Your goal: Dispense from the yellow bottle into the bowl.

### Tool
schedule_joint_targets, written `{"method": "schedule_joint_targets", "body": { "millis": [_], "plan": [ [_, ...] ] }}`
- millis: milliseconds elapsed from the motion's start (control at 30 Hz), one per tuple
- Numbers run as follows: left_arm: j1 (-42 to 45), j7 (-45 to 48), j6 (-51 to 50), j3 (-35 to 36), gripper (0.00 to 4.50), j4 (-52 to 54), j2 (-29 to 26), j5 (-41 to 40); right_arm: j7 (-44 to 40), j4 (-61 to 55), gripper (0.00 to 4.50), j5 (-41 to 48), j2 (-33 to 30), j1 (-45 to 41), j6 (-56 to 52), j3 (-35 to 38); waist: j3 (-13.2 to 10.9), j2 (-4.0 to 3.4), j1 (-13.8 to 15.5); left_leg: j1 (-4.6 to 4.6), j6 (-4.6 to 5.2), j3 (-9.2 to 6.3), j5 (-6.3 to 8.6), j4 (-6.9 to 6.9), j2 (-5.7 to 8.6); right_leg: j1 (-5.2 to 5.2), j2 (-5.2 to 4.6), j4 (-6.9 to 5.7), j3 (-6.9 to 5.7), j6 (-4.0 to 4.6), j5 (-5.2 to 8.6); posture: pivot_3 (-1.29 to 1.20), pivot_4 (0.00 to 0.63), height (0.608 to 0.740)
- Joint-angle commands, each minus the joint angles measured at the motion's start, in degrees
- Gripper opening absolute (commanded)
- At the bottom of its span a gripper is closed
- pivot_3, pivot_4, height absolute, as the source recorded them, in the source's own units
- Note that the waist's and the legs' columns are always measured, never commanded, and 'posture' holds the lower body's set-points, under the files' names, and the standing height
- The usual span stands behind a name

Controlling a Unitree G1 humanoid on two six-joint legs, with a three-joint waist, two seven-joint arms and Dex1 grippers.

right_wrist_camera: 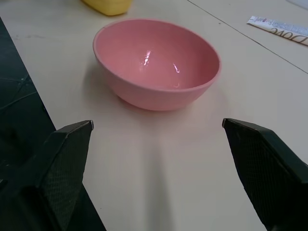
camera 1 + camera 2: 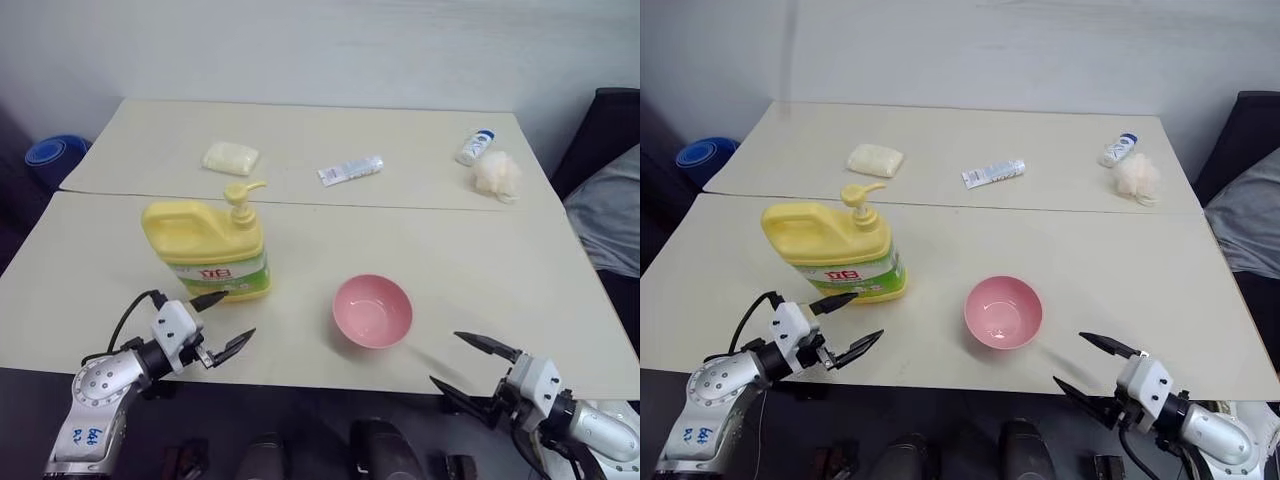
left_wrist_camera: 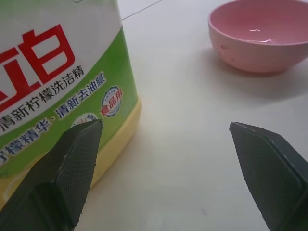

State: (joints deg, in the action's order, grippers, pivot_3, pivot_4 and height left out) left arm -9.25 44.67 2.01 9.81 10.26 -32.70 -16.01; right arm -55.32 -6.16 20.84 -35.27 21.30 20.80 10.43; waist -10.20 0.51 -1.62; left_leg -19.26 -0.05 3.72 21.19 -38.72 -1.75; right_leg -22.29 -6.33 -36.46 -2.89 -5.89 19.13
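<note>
Two pincers are held with fingers spread wide, nothing gripped. The yellow bottle (image 2: 207,248) is stood upright on the bench (image 2: 470,260), just beyond the left pincer (image 2: 222,322). The bowl (image 2: 372,310) is set right of the bottle, beyond the right pincer (image 2: 468,365).

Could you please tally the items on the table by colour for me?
Yellow: 2, the yellow bottle and soap block
Pink: 1, the bowl
White: 3, small bottle, tube, mesh puff
Total: 6
</note>
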Motion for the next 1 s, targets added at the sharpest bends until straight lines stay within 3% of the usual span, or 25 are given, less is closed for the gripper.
{"method": "schedule_joint_targets", "body": {
  "millis": [33, 133, 333, 600, 767, 1000],
  "plan": [
    [-1.25, 1.45, -1.47, 0.63, 4.47, 3.33, -1.71, -1.56, -0.48, -0.01, 4.5, 0.25, -0.35, -0.75, 1.58, 1.01, 0.0, -0.02, 0.12, 0.0, 0.0, -0.02, 0.0, 0.01, 0.0, 0.0, -0.01, 0.0, 0.0, 0.0, 0.0, 0.0, 0.15, 0.74],
    [0.09, 0.86, -3.57, 1.15, 4.47, 4.84, -1.62, -3.19, -0.92, -2.74, 4.5, 1.27, -0.53, -2.06, -0.62, -0.63, 0.0, -0.02, 0.34, -0.03, -0.02, -0.08, -0.01, 0.01, 0.0, 0.0, -0.02, 0.02, -0.04, 0.01, 0.0, 0.0, 0.15, 0.74],
    [2.37, 8.51, -15.12, 5.48, 4.47, 9.63, -5.67, -19.75, 0.01, -10.45, 4.5, -0.88, -1.73, -9.1, -13.27, -9.34, 0.0, -0.02, -0.04, -0.06, -0.08, -0.17, -0.04, -0.01, -0.04, -0.01, -0.06, 0.01, -0.08, 0.01, 0.0, 0.0, 0.15, 0.74],
    [1.63, 12.66, -17.88, 5.79, 4.47, 12.29, -9.11, -21.38, 5.73, -4.57, 4.5, -12.27, 3.52, -17.15, -16.95, -20.31, -0.02, -0.06, 0.25, -0.23, -0.11, -0.2, -0.04, -0.02, 0.04, -0.08, -0.06, 0.09, -0.16, 0.04, 0.02, 0.0, 0.15, 0.74],
    [0.24, 12.29, -16.79, 6.83, 4.47, 13.84, -9.07, -19.78, 10.7, 0.07, 4.5, -17.55, 6.7, -20.71, -16.68, -22.64, -0.02, -0.05, 0.01, -0.37, -0.03, -0.19, 0.01, -0.2, 0.06, -0.09, -0.06, 0.16, -0.15, 0.02, 0.01, 0.0, 0.15, 0.74],
    [-0.6, 11.63, -16.56, 7.77, 4.5, 14.31, -9.06, -19.18, 10.05, 3.09, 2.25, -20.07, 7.55, -23.18, -13.05, -25.38, -0.02, -0.06, -0.02, -0.35, -0.07, -0.19, -0.01, -0.22, 0.02, -0.13, -0.01, 0.03, -0.16, 0.02, 0.01, 0.0, 0.15, 0.74]
  ]
}}
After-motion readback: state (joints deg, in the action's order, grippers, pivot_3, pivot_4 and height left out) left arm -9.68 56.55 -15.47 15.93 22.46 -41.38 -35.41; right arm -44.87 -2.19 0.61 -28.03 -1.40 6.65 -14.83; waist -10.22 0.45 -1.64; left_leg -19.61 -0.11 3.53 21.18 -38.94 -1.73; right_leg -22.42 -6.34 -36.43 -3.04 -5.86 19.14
